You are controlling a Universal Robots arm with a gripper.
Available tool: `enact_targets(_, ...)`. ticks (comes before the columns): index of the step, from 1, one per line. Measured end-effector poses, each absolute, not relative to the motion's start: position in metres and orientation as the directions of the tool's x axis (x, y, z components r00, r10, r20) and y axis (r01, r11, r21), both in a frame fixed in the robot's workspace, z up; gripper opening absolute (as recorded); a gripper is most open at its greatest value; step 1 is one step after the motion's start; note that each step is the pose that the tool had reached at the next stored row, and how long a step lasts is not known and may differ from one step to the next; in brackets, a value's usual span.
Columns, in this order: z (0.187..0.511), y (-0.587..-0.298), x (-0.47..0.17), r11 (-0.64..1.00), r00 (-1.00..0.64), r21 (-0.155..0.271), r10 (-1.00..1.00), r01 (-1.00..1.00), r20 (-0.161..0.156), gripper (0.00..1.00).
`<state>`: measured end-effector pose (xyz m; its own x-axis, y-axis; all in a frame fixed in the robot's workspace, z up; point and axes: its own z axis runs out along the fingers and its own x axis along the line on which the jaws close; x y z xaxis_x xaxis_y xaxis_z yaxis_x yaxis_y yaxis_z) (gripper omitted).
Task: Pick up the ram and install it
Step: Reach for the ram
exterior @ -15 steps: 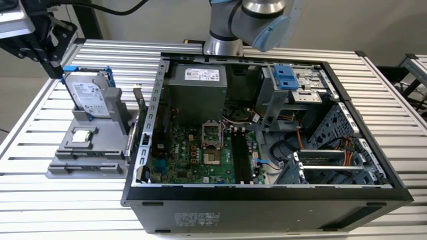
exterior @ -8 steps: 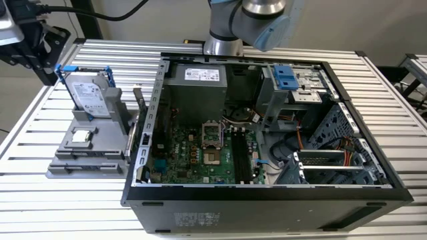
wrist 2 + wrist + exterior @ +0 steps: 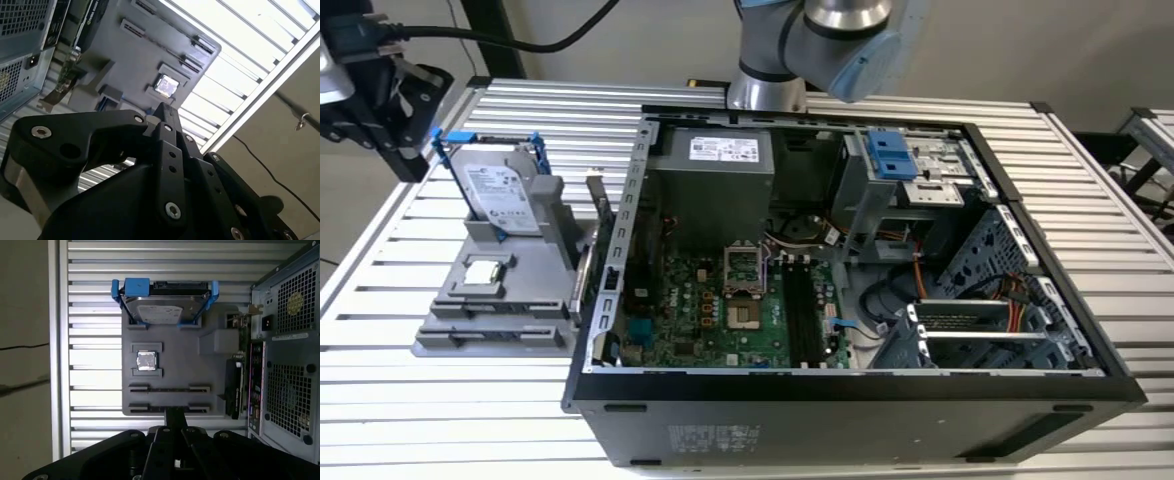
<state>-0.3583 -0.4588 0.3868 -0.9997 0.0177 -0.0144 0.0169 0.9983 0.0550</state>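
Slatted surface point(image 3: 90, 300): the ram point(image 3: 170, 389) sits edge-up in the grey fixture point(image 3: 175, 355), crosswise just beyond the gripper point(image 3: 175, 414), jaws together.

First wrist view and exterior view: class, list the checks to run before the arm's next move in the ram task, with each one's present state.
1. Tool over the grey slotted holder tray: ok, it hangs above the tray's slotted end.
2. Tool open for a grasp: not ok, it looks shut, nothing held.
3. Ram seated in the tray's narrow slots: cannot tell, thin dark lines seen edge-on.
4. Long black motherboard slots free: ok, they look unoccupied.
5. Silver hard drive with blue rails and small square silver processor chip apart from the tool: ok.
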Motion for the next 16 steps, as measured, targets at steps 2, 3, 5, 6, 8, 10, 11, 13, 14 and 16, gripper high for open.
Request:
enact_targets(2, 0.386, -0.461, -0.359, 0.998, -1.000, 0.055, 0.021, 0.020, -0.013, 0.00)
enact_targets(3, 0.386, -0.462, -0.359, 0.998, -1.000, 0.055, 0.022, 0.021, -0.013, 0.00)
enact_targets(5, 0.385, -0.464, -0.360, 0.998, -1.000, 0.055, 0.024, 0.023, -0.012, 0.00)
enact_targets(6, 0.385, -0.464, -0.360, 0.998, -1.000, 0.055, 0.025, 0.024, -0.012, 0.00)
enact_targets(8, 0.384, -0.467, -0.360, 0.998, -1.000, 0.055, 0.026, 0.026, -0.012, 0.00)
enact_targets(10, 0.383, -0.470, -0.361, 0.998, -1.000, 0.055, 0.028, 0.027, -0.011, 0.00)
enact_targets(11, 0.383, -0.471, -0.361, 0.998, -1.000, 0.055, 0.028, 0.027, -0.011, 0.00)
enact_targets(13, 0.383, -0.475, -0.361, 0.998, -0.999, 0.055, 0.030, 0.029, -0.011, 0.00)
enact_targets(14, 0.382, -0.477, -0.361, 0.998, -0.999, 0.055, 0.030, 0.030, -0.011, 0.00)
enact_targets(16, 0.382, -0.478, -0.361, 0.998, -0.999, 0.055, 0.031, 0.030, -0.011, 0.00)
